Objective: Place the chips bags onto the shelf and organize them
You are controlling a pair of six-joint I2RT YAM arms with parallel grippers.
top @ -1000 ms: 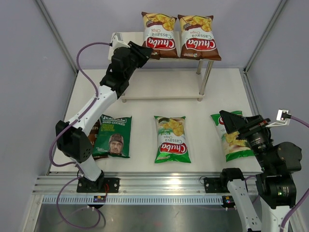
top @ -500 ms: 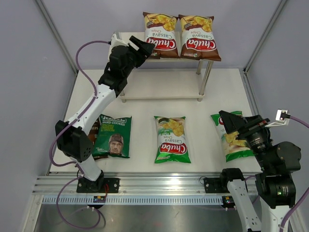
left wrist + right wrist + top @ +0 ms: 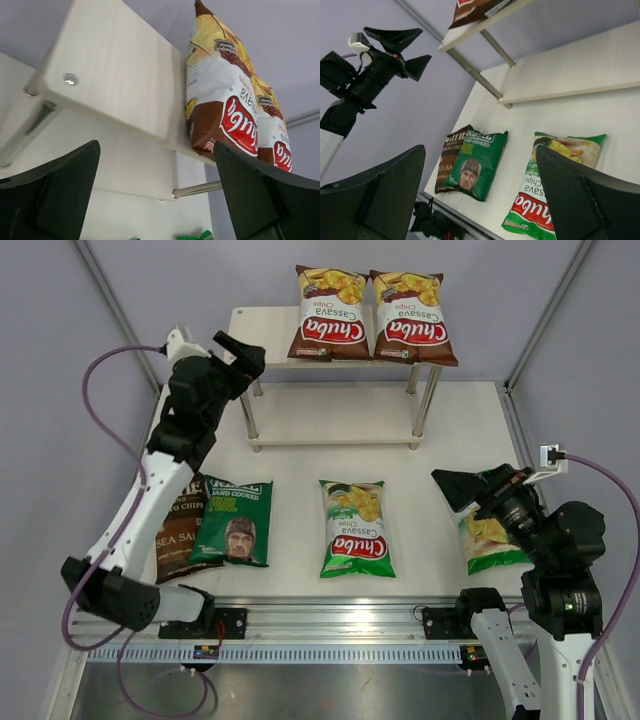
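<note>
Two brown-red Chuba chips bags [image 3: 330,315] [image 3: 412,318] lie side by side on the top board of the shelf [image 3: 262,325]. My left gripper [image 3: 243,352] hangs open and empty just left of the shelf's front left corner; its wrist view looks across the board [image 3: 115,75] at the nearer brown-red bag [image 3: 220,100]. On the table lie a dark brown Kettle bag [image 3: 178,535], a dark green bag with a man's face [image 3: 235,522] and a green Chuba bag [image 3: 356,528]. My right gripper [image 3: 470,485] stands open above another green Chuba bag [image 3: 490,540].
The shelf's lower board [image 3: 335,415] carries nothing. The left third of the top board is bare. Grey walls with metal posts close in the table on three sides. The dark green bag overlaps the Kettle bag [image 3: 447,160].
My left gripper has opened, letting go of the left brown-red bag on the top board, and has drawn back to the left. The right wrist has turned slightly.
</note>
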